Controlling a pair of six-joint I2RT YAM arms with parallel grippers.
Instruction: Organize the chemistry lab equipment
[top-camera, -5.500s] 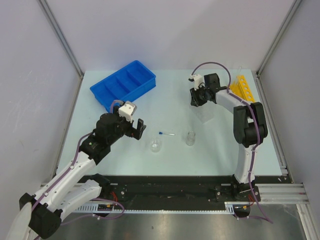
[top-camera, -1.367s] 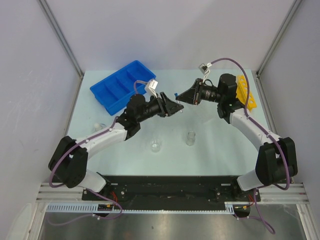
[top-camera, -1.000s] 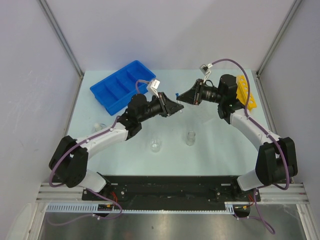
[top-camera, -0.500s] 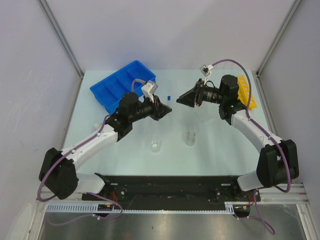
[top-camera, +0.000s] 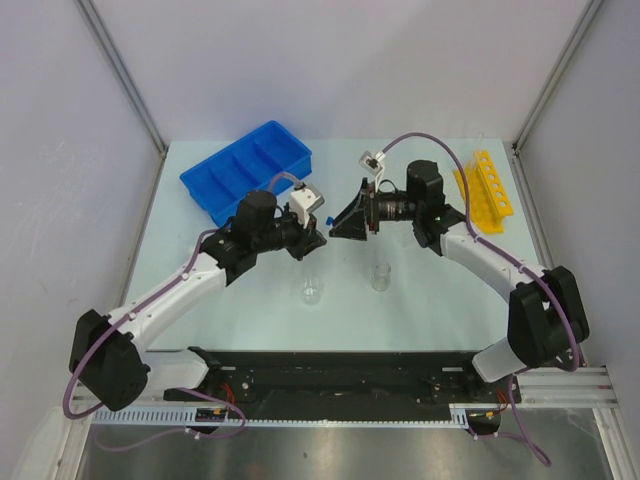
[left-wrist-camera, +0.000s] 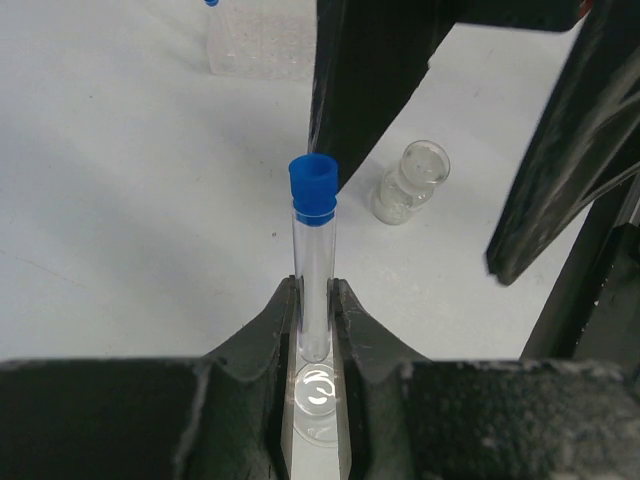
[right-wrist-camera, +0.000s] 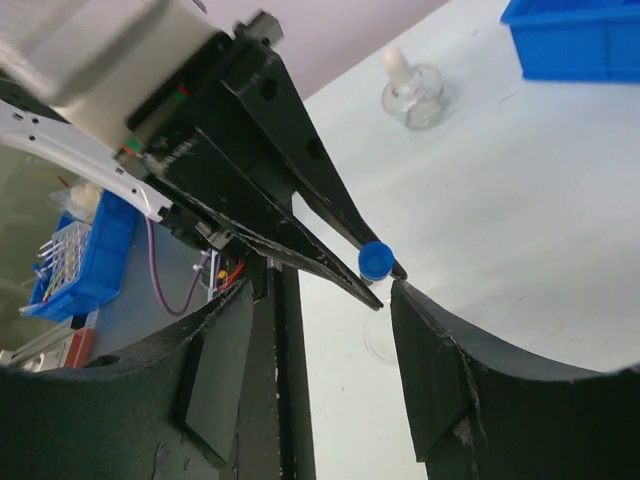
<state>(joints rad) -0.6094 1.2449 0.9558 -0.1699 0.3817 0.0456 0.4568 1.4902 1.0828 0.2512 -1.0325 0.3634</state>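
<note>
My left gripper (left-wrist-camera: 315, 300) is shut on a thin clear tube (left-wrist-camera: 313, 260) with a blue cap (left-wrist-camera: 313, 188), held above the table. In the top view the left gripper (top-camera: 316, 233) and right gripper (top-camera: 340, 227) face each other tip to tip. My right gripper (right-wrist-camera: 325, 292) stands open; the blue cap (right-wrist-camera: 375, 260) sits just beyond its right fingertip, untouched. A small beaker (top-camera: 311, 292) and a glass vial (top-camera: 381, 277) stand in front of them. The blue divided tray (top-camera: 247, 172) lies at the back left, the yellow holed rack (top-camera: 483, 190) at the back right.
A clear plate with wells (left-wrist-camera: 258, 42) lies beyond the left gripper, under the right arm. A small stoppered glass bottle (right-wrist-camera: 412, 97) stands on the left part of the table. Metal rails run along both side edges.
The right gripper has opened and let go of the blue-capped tube. The left gripper has carried the tube toward the front left, and the right gripper has followed it.
</note>
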